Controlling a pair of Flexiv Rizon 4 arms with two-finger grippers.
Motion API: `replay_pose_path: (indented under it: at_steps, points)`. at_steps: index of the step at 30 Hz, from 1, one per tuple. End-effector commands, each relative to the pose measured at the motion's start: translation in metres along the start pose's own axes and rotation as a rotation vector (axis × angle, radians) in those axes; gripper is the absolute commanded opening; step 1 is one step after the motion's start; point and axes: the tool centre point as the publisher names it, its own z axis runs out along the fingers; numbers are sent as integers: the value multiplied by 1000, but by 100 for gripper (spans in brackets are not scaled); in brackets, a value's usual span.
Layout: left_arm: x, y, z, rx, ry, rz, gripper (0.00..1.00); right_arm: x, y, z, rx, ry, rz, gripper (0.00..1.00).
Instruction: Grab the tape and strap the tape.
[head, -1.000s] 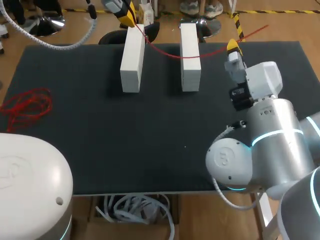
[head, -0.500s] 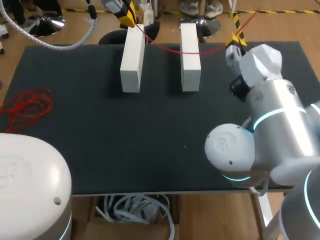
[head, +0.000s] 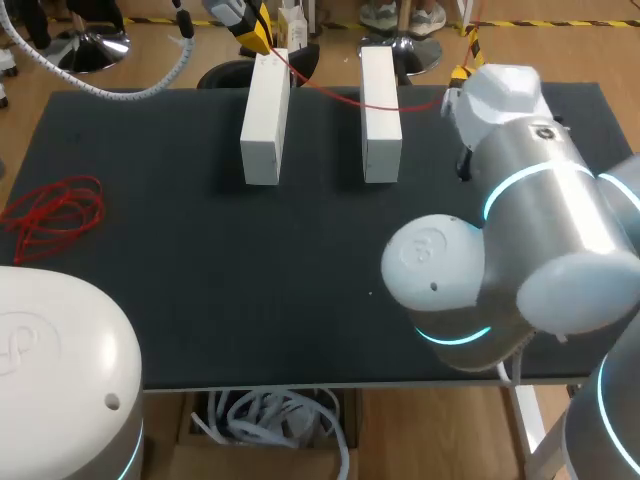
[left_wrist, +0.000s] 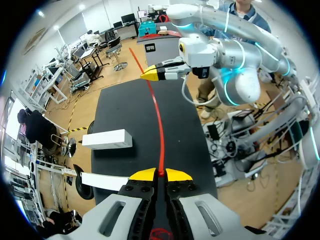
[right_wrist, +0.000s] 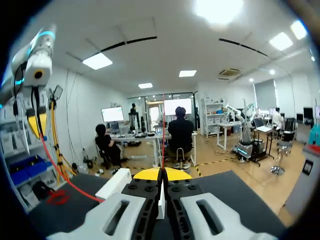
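A thin red tape (head: 340, 95) hangs in a slack curve between my two grippers across the far ends of two white blocks (head: 264, 118) (head: 380, 112). My left gripper (head: 256, 33) is shut on one end beyond the left block. My right gripper (head: 461, 73) is shut on the tape to the right of the right block. In the left wrist view the tape (left_wrist: 157, 120) leads from my shut left gripper (left_wrist: 160, 175) to the other gripper (left_wrist: 156, 75). In the right wrist view the right gripper (right_wrist: 162, 174) is shut on the tape (right_wrist: 163, 130), which rises ahead of it.
A loose heap of red tape (head: 55, 212) lies near the table's left edge. My right arm's bulky joints (head: 500, 260) hang over the right half of the black table (head: 220, 290). White cables (head: 270, 420) hang below the front edge.
My right arm has turned its wrist, turning its gripper and the tape end almost on the spot. The left gripper has stayed put.
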Motion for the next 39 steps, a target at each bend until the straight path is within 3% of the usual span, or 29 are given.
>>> replay_pose_path:
  at_steps: [1, 3, 5, 8, 29, 39]
  points:
    - [1, 0, -1, -4, 0, -1, 0, 25, 8, 2, 57, -391, -726, 0]
    - [1, 0, -1, -4, 0, -1, 0, 31, 8, 3, 13, -421, -906, 0]
    - [1, 0, -1, -4, 0, -1, 0, 38, 11, 1, -88, -461, -1086, 0]
    - [1, 0, -1, -4, 0, -1, 0, 40, 17, -1, -190, -537, -1223, 0]
    - [1, 0, -1, -4, 0, -1, 0, 40, 17, -1, -190, -537, -1223, 0]
    - [1, 0, -1, -4, 0, -1, 0, 53, 47, -9, -254, -566, -1343, 0]
